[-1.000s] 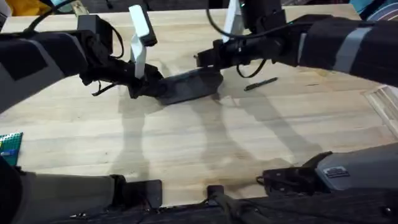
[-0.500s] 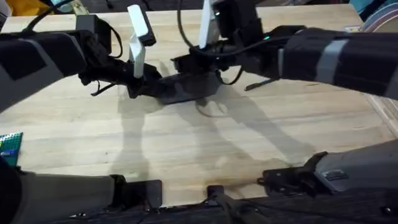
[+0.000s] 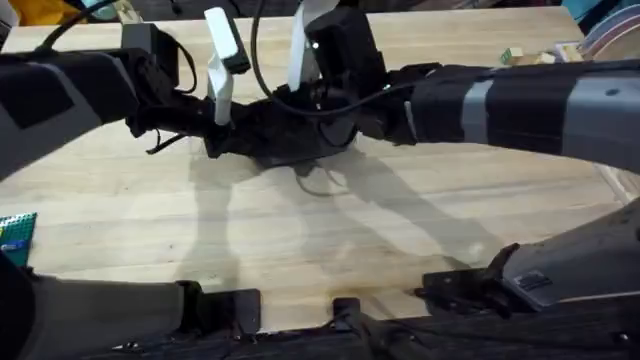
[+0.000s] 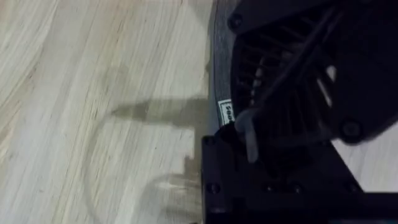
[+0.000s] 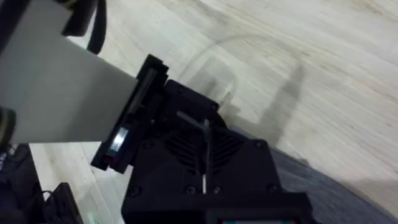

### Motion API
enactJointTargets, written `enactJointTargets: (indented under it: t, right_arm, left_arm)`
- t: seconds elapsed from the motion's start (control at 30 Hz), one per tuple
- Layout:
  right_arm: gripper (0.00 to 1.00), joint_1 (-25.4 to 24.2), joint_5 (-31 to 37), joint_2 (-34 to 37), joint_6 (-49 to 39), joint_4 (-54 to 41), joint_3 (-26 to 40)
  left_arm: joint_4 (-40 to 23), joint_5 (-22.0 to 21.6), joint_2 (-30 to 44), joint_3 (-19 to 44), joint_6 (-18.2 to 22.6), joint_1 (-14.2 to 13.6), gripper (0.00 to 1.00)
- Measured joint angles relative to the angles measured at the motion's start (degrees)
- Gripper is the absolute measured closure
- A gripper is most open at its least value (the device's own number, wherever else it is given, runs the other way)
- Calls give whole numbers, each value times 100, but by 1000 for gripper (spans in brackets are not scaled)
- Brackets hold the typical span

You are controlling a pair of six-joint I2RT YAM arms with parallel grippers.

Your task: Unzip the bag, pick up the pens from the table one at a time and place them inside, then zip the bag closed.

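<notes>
Overhead view shows the bag (image 3: 290, 148), grey, felt-like and oblong, held up off the table (image 3: 330, 250) by the left gripper, mostly hidden under both arms. It seems soft and light, so one end needs pinning. Both grippers' jaws are clenched.

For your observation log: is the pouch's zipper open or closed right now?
Cannot tell. Both arms crowd over the pouch held above the table, hiding its zipper; the wrist views show fabric edges but no zipper teeth.
</notes>
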Motion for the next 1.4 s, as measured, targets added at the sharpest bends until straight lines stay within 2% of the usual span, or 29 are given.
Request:
enactJointTargets:
  t: [0.33,0.37,0.53,0.57,0.6,0.77,0.93,1.13,1.4]
  right_arm:
    - [970,122,79,88,0,145,0]
    - [923,120,67,88,8,120,0]
    - [236,-65,140,56,-23,-161,2]
    - [108,-114,141,7,-22,-283,2]
    - [29,-164,109,-80,-57,-459,2]
    - [4,-303,-149,-727,-358,-1448,2]
    - [5,-695,-137,-1404,-608,-2291,2]
    - [4,-1034,325,-2115,-823,-3028,2]
    - [4,-1077,1334,-2916,-1121,-3625,2]
  left_arm:
    - [-7,-2,0,0,0,11,956]
    - [-7,-1,0,0,0,11,956]
    - [-33,19,0,0,24,20,956]
    - [-35,20,0,0,24,20,956]
    - [-28,20,0,0,24,20,956]
    - [-7,13,0,0,22,3,956]
    - [-7,13,2,0,22,2,956]
    - [17,11,0,0,22,2,956]
    - [35,7,0,0,20,-2,956]
